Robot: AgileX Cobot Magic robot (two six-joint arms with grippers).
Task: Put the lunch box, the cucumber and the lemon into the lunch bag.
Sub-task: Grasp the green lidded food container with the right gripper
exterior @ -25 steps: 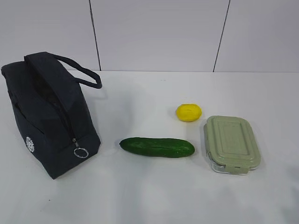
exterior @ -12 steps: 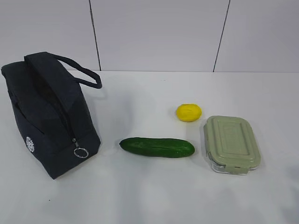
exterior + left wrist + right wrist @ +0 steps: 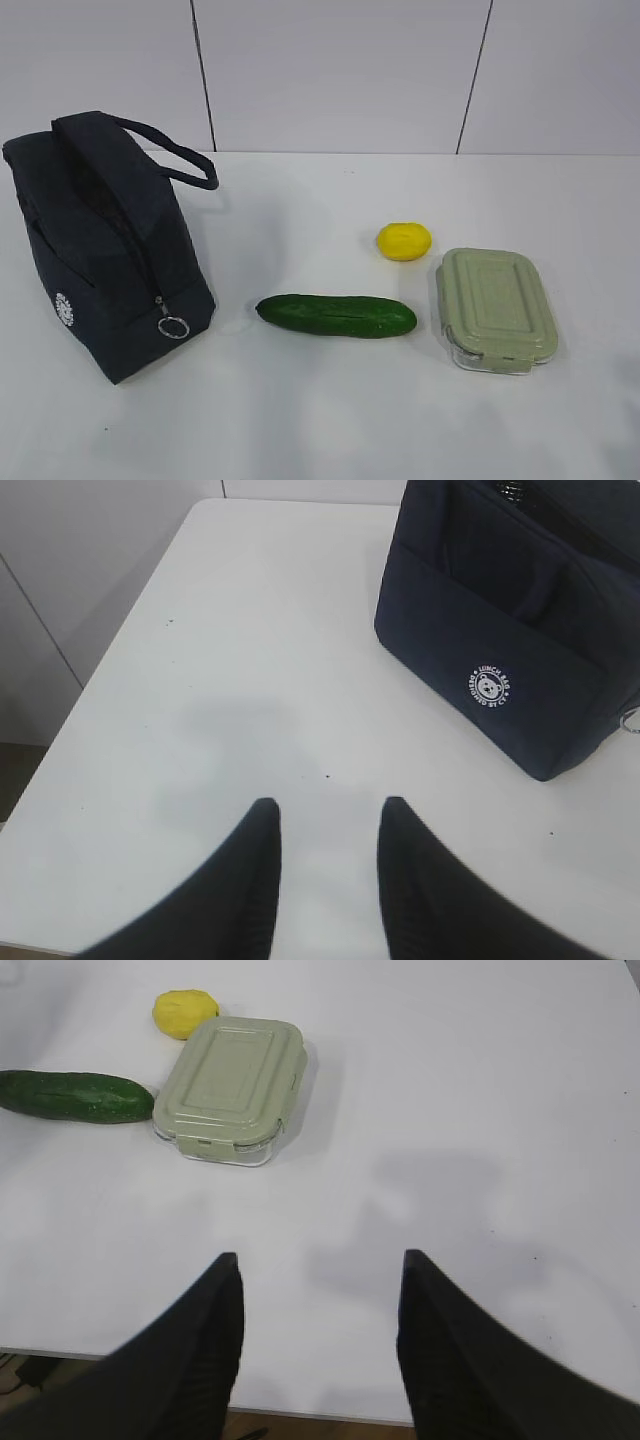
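The dark navy lunch bag (image 3: 105, 250) stands at the left of the white table, unzipped, its ring pull (image 3: 172, 326) hanging at the near end. It also shows in the left wrist view (image 3: 510, 630). The cucumber (image 3: 336, 315) lies in the middle, the lemon (image 3: 404, 241) behind it, the lunch box (image 3: 495, 309) with its sage-green lid at the right. The right wrist view shows the lunch box (image 3: 230, 1090), the lemon (image 3: 185, 1013) and the cucumber (image 3: 75, 1096). My left gripper (image 3: 325, 810) and right gripper (image 3: 320, 1260) are open and empty above the table's near edge, out of the exterior view.
The white table (image 3: 320, 420) ends at a pale panelled wall (image 3: 340, 70) behind. Its left edge (image 3: 90, 680) shows in the left wrist view and its near edge (image 3: 320, 1415) in the right wrist view.
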